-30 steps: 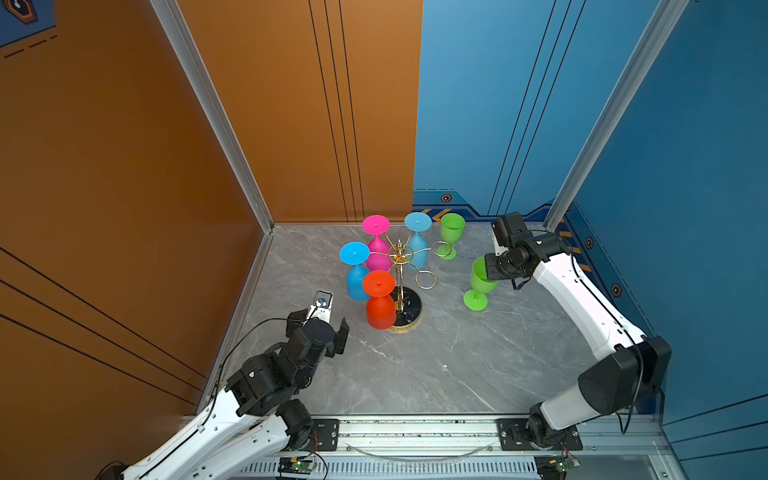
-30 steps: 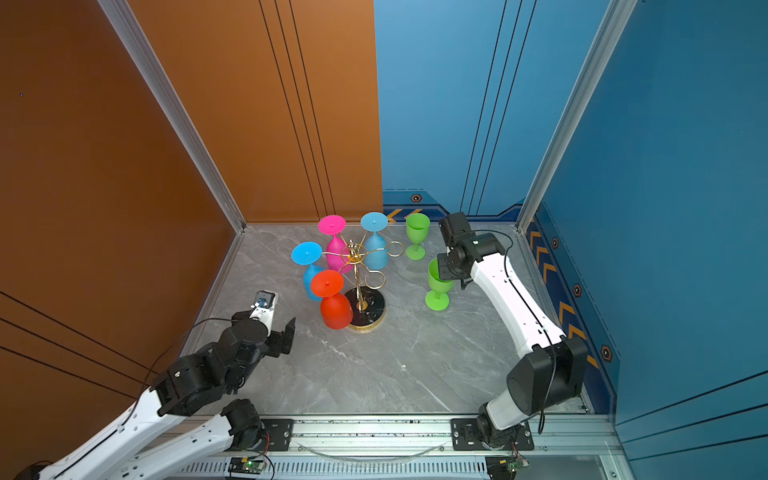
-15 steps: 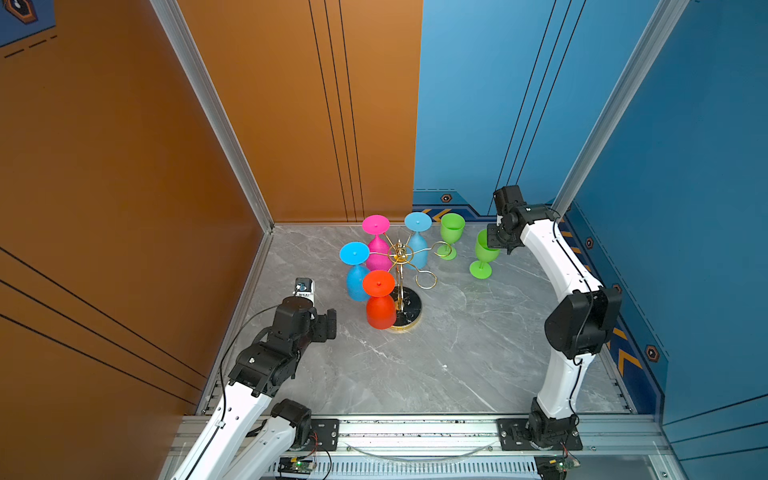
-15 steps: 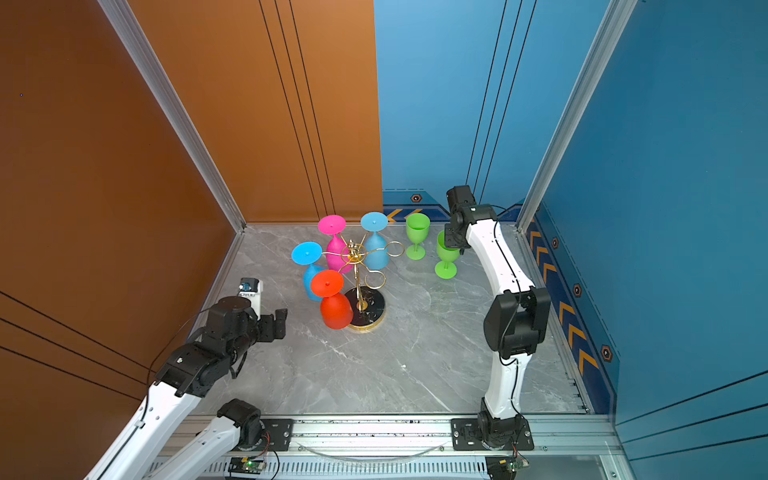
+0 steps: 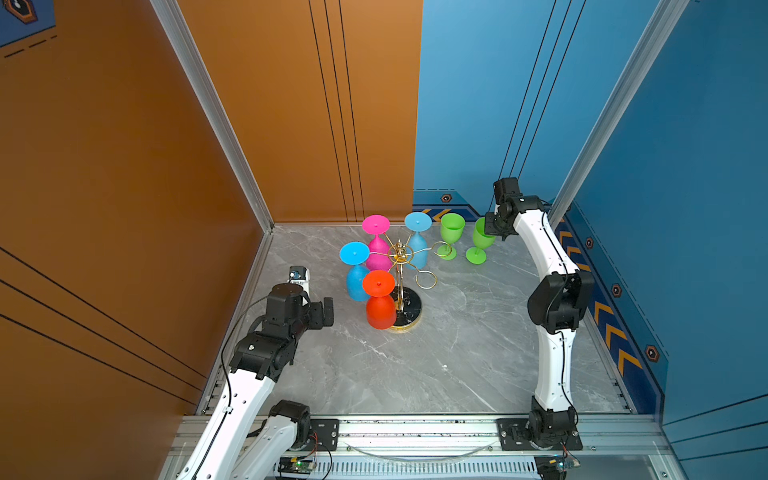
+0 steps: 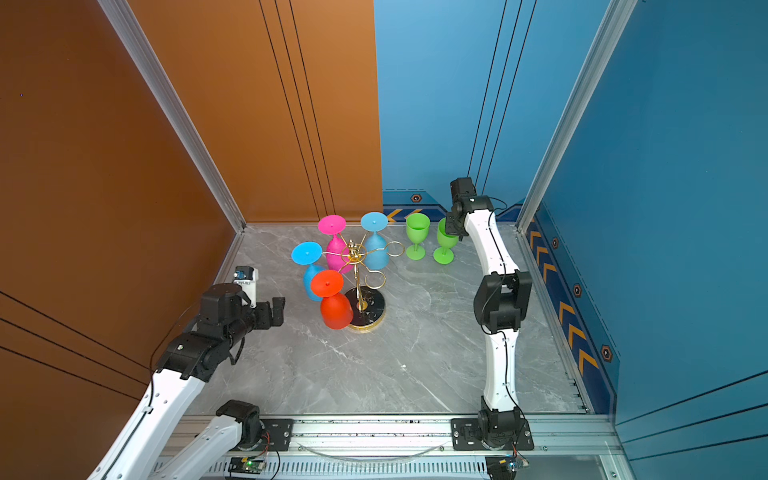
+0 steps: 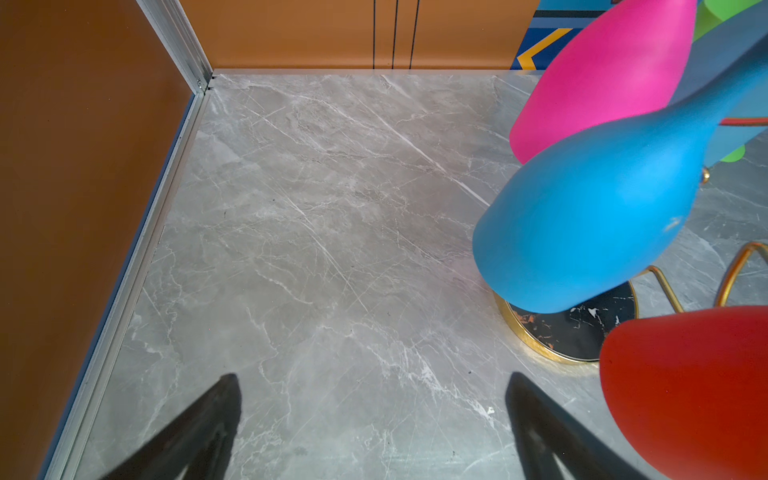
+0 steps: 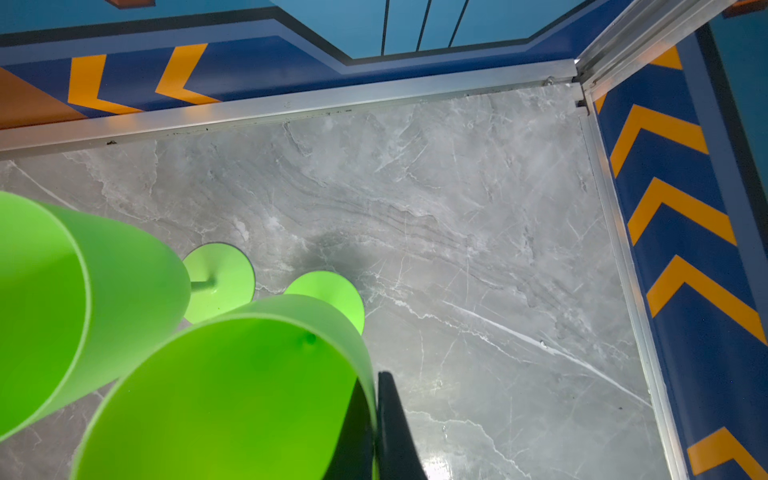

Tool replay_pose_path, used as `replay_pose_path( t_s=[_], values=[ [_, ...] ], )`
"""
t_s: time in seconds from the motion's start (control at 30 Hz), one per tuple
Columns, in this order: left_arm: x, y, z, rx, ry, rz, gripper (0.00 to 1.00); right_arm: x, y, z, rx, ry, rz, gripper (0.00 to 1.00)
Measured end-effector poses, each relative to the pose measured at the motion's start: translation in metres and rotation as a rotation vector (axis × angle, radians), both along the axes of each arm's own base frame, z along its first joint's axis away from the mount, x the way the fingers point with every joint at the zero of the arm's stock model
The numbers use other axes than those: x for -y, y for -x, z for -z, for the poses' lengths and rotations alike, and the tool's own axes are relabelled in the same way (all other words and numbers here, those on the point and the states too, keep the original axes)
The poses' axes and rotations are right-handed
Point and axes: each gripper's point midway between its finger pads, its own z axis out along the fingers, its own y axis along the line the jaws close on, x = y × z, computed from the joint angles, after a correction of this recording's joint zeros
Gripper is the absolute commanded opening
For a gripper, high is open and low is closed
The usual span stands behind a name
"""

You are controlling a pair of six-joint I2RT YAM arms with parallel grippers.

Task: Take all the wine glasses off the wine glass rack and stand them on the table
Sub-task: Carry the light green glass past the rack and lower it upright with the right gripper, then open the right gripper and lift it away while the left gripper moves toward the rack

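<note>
The left claw has swung round near the tabletop's left edge to face the back wall, and now stands spread wide and empty. The rack, gold wire on a black base, stands back of centre with four glasses hanging and two loops bare. The right claw has carried a green glass towards the back right corner beside another. It pinches the rim, so release seems next.

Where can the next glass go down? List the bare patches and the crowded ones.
Free: the wide marble table between the rack base and the front rail; also the back-left corner by the orange wall, ahead of the open left gripper. Crowded: around the rack's hanging glasses, and back right, where the right gripper pinches one green glass beside another.
</note>
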Motion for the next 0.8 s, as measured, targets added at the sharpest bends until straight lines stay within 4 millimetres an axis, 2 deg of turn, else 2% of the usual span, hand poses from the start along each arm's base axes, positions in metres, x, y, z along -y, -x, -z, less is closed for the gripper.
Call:
replay_pose_path(
  t_s=[0.27, 0.57, 0.8],
  values=[
    [-0.007, -0.009, -0.004, 0.029, 0.033, -0.02, 0.99, -0.002, -0.02, 0.006, 0.027, -0.008, 0.007, 0.0],
    [-0.007, -0.012, -0.005, 0.04, 0.056, -0.01, 0.99, -0.003, -0.027, 0.025, 0.005, -0.013, 0.018, 0.0],
    [-0.005, -0.012, -0.006, 0.043, 0.066, 0.002, 0.99, -0.004, -0.028, 0.026, 0.008, -0.018, 0.018, 0.1]
  ],
)
